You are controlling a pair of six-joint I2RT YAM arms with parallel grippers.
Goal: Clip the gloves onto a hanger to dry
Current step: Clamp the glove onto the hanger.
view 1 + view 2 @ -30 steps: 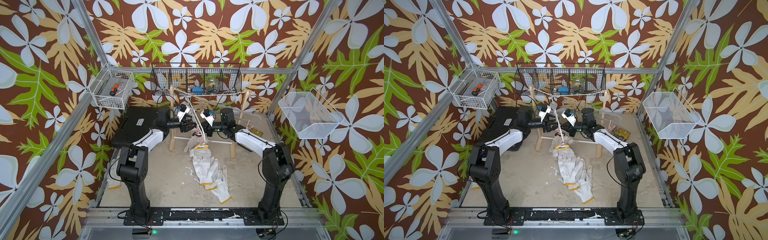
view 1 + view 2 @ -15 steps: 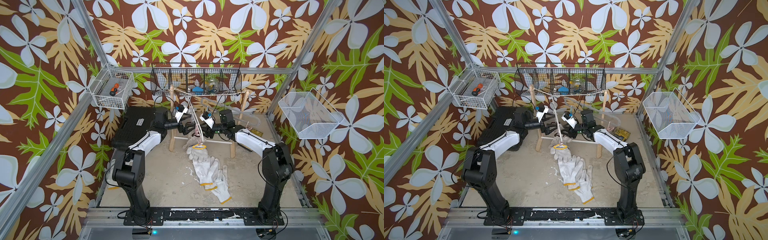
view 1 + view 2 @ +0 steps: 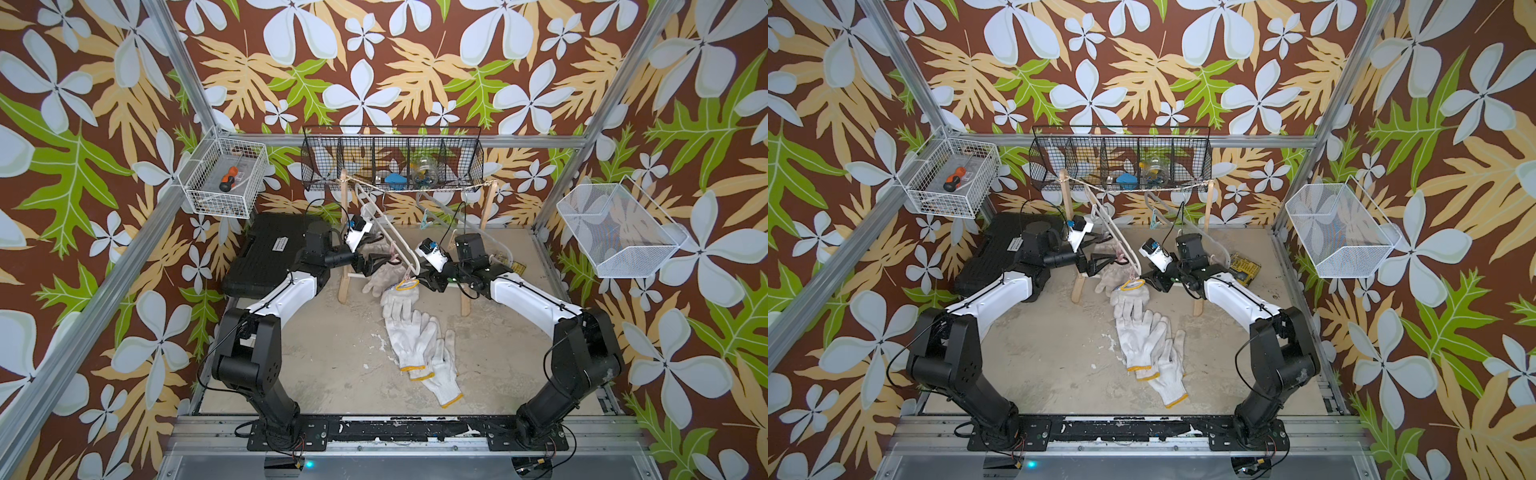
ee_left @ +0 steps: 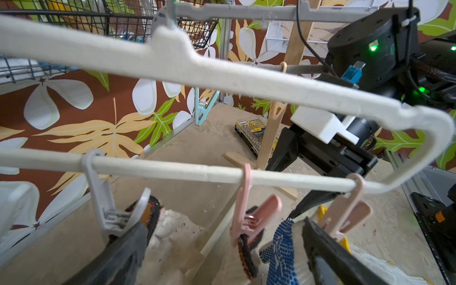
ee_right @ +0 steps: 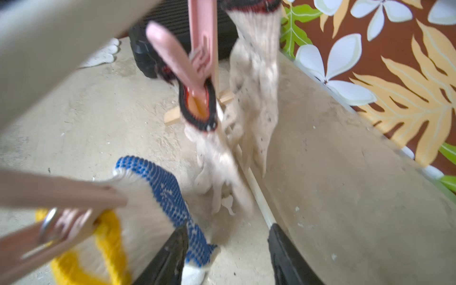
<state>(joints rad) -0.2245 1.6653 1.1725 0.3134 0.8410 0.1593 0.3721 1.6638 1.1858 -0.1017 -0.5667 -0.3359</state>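
The left gripper (image 3: 385, 262) is hanging with jaws spread wide at the white hanger (image 4: 222, 81). The right gripper (image 5: 227, 228), jaws parted, is beside a blue-dotted glove (image 5: 158, 177) dangling from a pink clip (image 4: 345, 212). Loose gloves (image 3: 409, 336) are lying below, toward the arms' bases.

Black case (image 3: 257, 262): a white sticker (image 3: 279, 244) with dark print sits on the lid in both top views; the print is too small to read.
Yellow bit box (image 4: 249, 127): a dark strip label (image 4: 258, 133) crosses its front in the left wrist view; the letters are blurred.
Blue-dotted glove (image 5: 167, 190): pale marks show among the dots; no letters can be made out.
Readable text: none in any view.
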